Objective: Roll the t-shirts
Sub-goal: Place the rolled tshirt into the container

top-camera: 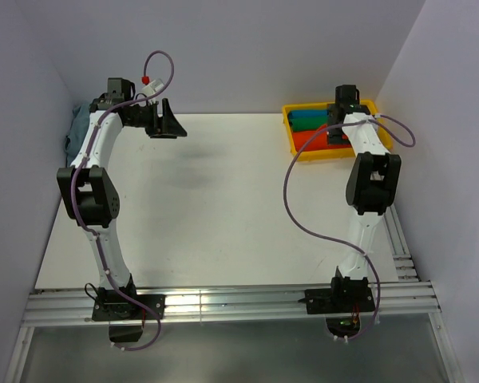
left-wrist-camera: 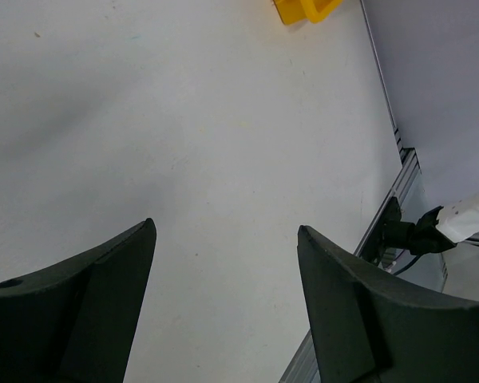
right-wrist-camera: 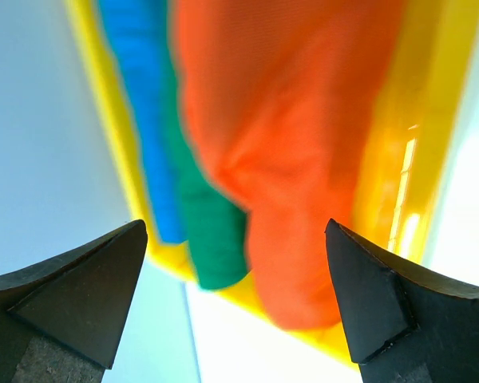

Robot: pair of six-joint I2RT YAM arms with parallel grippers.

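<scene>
1. We see the left claw (top-camera: 166,126) near the far-left corner of the surface (top-camera: 223,207), lifted above it, jaws spread wide, nothing between them.
2. Left wrist view agrees: both fingers (left-wrist-camera: 104,295) are well apart, with only bare white surface under the left claw (left-wrist-camera: 227,227). A corner of the yellow bin (left-wrist-camera: 303,9) shows at the top edge.
3. The right claw (right-wrist-camera: 235,227) hangs over the yellow bin (top-camera: 291,137), which sits at the far-right corner of the surface. Its jaws are also wide and grip nothing; the fingers (right-wrist-camera: 80,295) are clear of the cloth.
4. The t-shirts are all in that bin, side by side and touching:
   - the blue shirt (top-camera: 307,116) is along the bin's far side;
   - the green shirt (top-camera: 307,126) is in the middle;
   - the orange-red shirt (top-camera: 311,142) is on the near side, the bulkiest of the three.
5. Right wrist view shows the same order: blue shirt (right-wrist-camera: 144,104), green shirt (right-wrist-camera: 207,231), orange-red shirt (right-wrist-camera: 295,159), with the bin rim (right-wrist-camera: 415,159) beyond. The view is blurred, so we can't tell how tight the orange-red one is rolled.
6. A blue-grey cloth heap (top-camera: 76,132) lies at the far-left edge, behind the left arm. We can't tell what it is.
</scene>
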